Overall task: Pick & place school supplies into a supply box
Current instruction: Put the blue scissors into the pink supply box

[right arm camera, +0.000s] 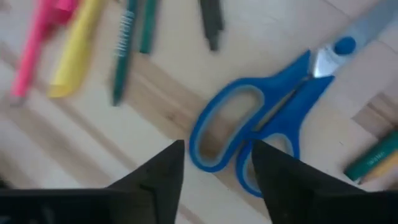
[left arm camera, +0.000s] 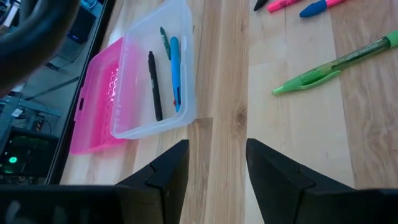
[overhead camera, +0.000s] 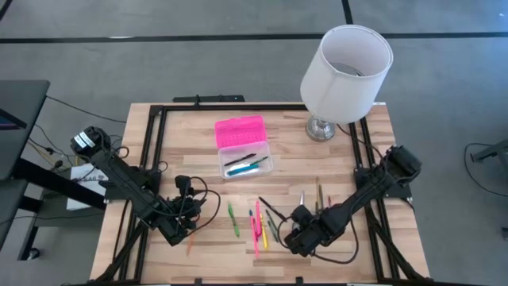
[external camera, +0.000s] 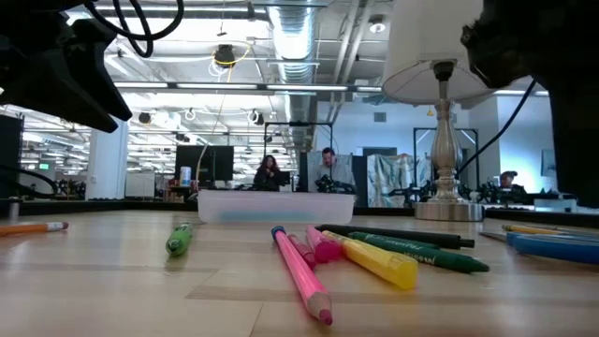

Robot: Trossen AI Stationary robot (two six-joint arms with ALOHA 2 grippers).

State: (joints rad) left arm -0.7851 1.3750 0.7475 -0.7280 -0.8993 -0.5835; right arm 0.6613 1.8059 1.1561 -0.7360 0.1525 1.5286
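From above, the wooden table (overhead camera: 182, 131) carries an open box (overhead camera: 244, 159) at upper centre, its pink lid (overhead camera: 240, 131) folded back and a few pens (overhead camera: 246, 166) lying in the clear base. A white lamp (overhead camera: 346, 65) stands at upper right. More pens and markers (overhead camera: 259, 225) lie scattered at lower centre. The left hand (overhead camera: 184, 232) hangs at lower left beside an orange pencil (overhead camera: 190, 241); the right hand (overhead camera: 300, 241) sits at lower centre-right, by the scissors (overhead camera: 302, 200).

At table height, a pink pencil (external camera: 301, 276), yellow marker (external camera: 374, 260) and green marker (external camera: 179, 240) lie in the foreground, the box (external camera: 276, 205) behind them at centre, the lamp's base (external camera: 446, 208) at right.

The left wrist camera shows the left hand (left arm camera: 216, 162) released and empty, fingers (left arm camera: 171, 163) apart over bare wood, the box (left arm camera: 155, 81) at upper left holding black, blue and green pens, a green pen (left arm camera: 336, 64) at right.

The right wrist camera shows the right hand (right arm camera: 214, 163) released, holding nothing, with its fingers (right arm camera: 163, 167) spread just over the blue handles of the scissors (right arm camera: 267, 121).
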